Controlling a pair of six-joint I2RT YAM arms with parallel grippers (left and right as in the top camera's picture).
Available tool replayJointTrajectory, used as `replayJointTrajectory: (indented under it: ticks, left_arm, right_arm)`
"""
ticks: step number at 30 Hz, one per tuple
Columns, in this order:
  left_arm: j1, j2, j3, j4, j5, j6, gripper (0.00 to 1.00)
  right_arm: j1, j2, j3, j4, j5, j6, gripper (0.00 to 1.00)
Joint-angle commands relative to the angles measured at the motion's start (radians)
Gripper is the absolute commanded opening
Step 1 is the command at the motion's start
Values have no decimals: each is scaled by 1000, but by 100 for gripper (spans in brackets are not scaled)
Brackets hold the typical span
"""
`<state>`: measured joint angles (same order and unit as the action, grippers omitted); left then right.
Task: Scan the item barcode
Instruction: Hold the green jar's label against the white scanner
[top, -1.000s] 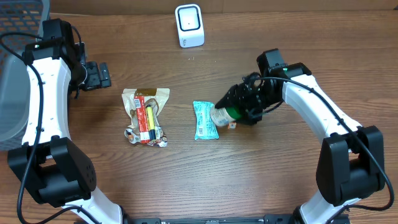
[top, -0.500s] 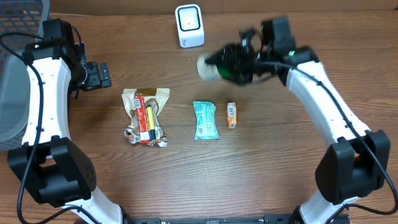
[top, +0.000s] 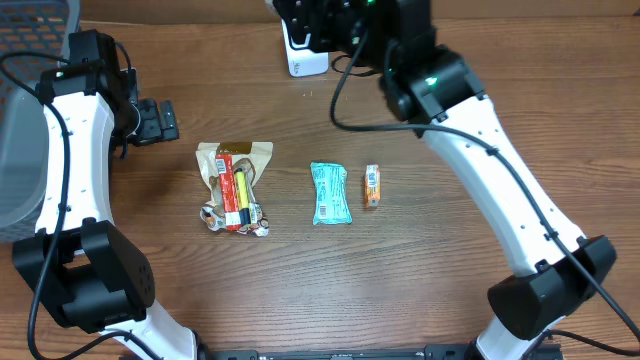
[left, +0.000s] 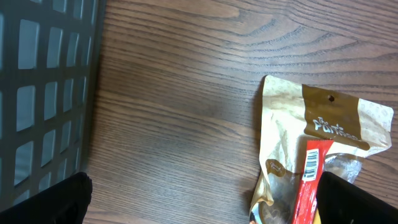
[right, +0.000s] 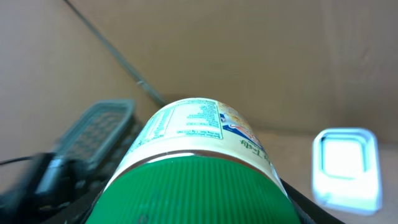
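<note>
A jar with a ribbed green lid (right: 193, 186) and a white printed label fills the right wrist view, lid toward the camera. My right gripper (right: 194, 208) is shut on it, with black fingers at both sides of the lid. Overhead, that gripper (top: 322, 20) is raised high at the back, above the white scanner (top: 303, 58); the jar itself is hidden there. The scanner (right: 345, 163) shows to the jar's right in the wrist view. My left gripper (top: 152, 120) is open and empty at the left, above bare wood, its fingertips (left: 59, 200) wide apart.
A brown pouch with red and yellow packets (top: 233, 185) lies left of centre, and its top shows in the left wrist view (left: 323, 130). A teal packet (top: 330, 193) and a small orange item (top: 372, 185) lie mid-table. A grey basket (top: 25, 120) stands at the far left.
My right arm lifted the green-lidded jar off the table beside the teal packet and carried it up and back over the scanner, uncovering the small orange item. The left arm stayed still.
</note>
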<state>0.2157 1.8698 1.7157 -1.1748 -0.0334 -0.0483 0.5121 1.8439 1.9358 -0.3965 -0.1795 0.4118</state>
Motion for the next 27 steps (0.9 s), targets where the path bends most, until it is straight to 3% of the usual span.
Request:
replayJointTrajectory:
  ticks: [1,10,17,27]
  left_arm:
    - [-6,-19,21,2,8,15,100]
    - [-6,-19,21,2,8,15,100]
    - [-6,-19,21,2,8,15,100]
    - [-6,-19,21,2,8,15,100]
  right_arm:
    - [19,41,15,88,188,-176,4]
    - [14,216,15,326,190,-184,4]
    - [11,385,15,523,274,-317,4]
    - [-24,541,15,647,310,-315,4]
